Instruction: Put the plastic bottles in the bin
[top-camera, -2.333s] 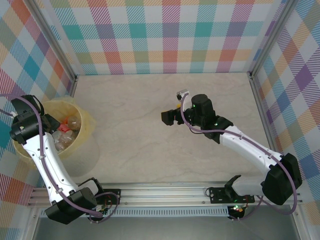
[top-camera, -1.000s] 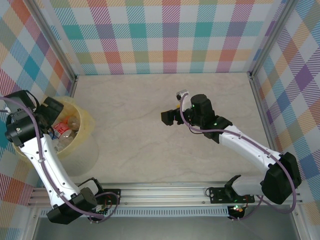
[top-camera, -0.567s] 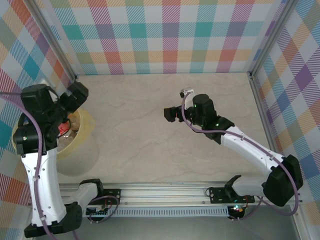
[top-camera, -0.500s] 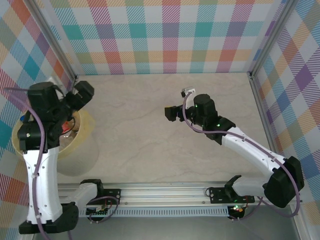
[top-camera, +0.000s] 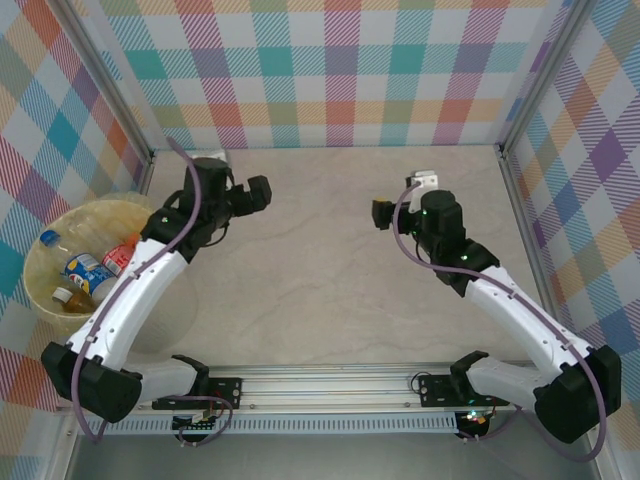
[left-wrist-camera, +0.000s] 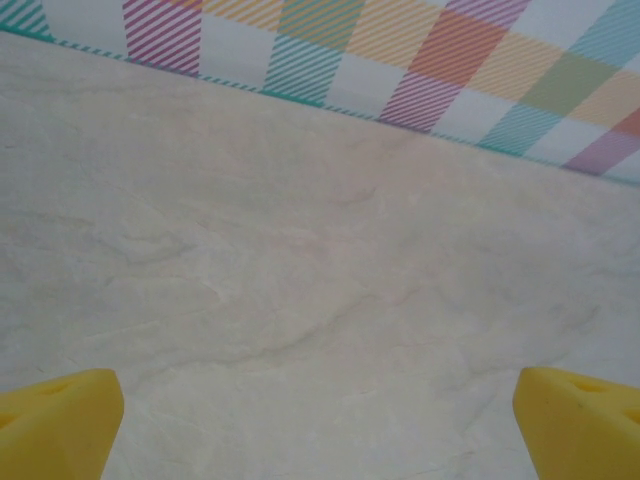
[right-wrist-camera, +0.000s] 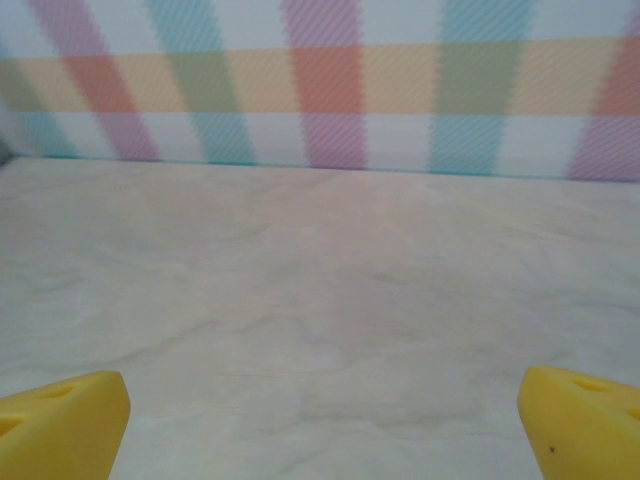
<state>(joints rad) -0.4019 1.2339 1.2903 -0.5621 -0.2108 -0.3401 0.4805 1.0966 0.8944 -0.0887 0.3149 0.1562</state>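
Marbled tabletop (top-camera: 330, 275), plaid walls: left gripper (top-camera: 256, 193) has swung off the bin (top-camera: 165, 310). It and the right gripper (top-camera: 383, 213) hang empty, jaws apart. Plastic bottles (top-camera: 85, 270) lie inside, so the task looks done.

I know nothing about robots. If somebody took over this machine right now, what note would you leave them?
Left gripper: open, holding nothing, over the bare table.
Right gripper: open, holding nothing.
Bottles: every one I can see lies in the bin, on the left arm's side.
Done: seemingly the whole job.
Left: probably nothing; check the spots hidden under the arms.
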